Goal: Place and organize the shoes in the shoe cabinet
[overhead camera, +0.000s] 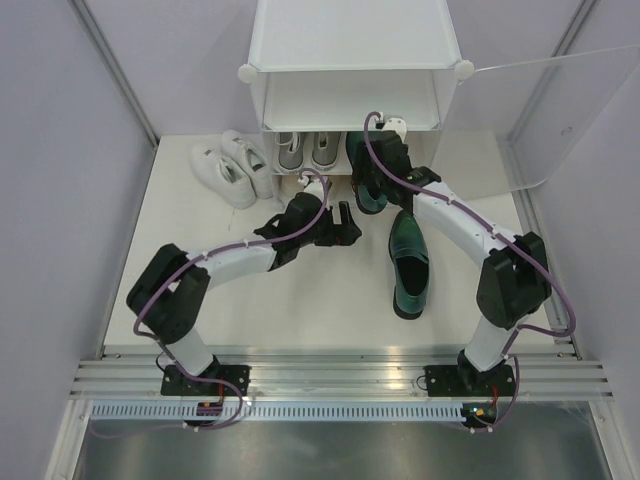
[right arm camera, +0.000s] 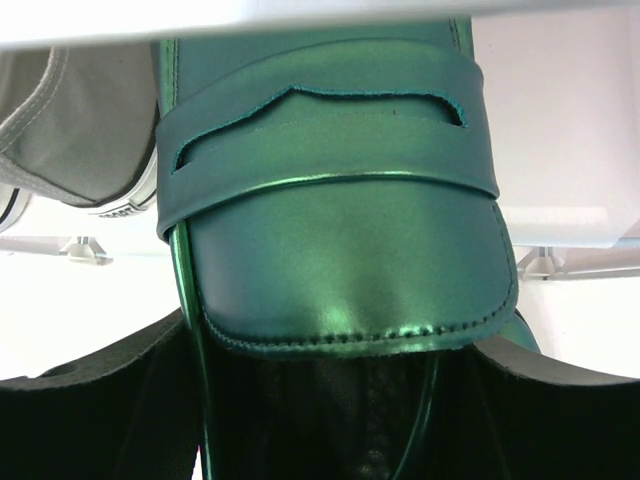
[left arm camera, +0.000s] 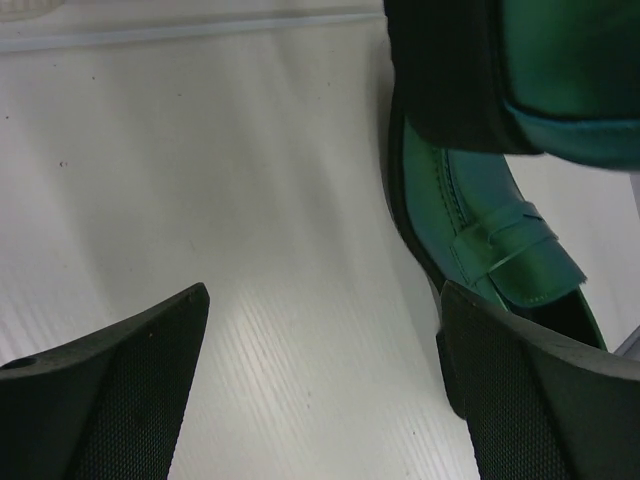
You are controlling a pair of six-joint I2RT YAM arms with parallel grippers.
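Jaws of the right gripper (right arm camera: pixel 335 345) are clamped on a green shoe (right arm camera: pixel 340 230) at the mouth of the cabinet's (overhead camera: pixel 355 45) middle shelf, just beside the grey shoes (overhead camera: pixel 305 150) standing inside. Left gripper (left arm camera: pixel 322 300) jaws stand wide apart above the surface (left arm camera: pixel 200 200). White sneakers (overhead camera: pixel 235 168) sit left of the cabinet; the other green shoe (overhead camera: pixel 410 265) lies out in front.

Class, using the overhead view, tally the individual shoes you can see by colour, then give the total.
White sneakers: 2
Grey canvas lace-up shoes: 2
Glossy dark green loafers: 2
Total: 6
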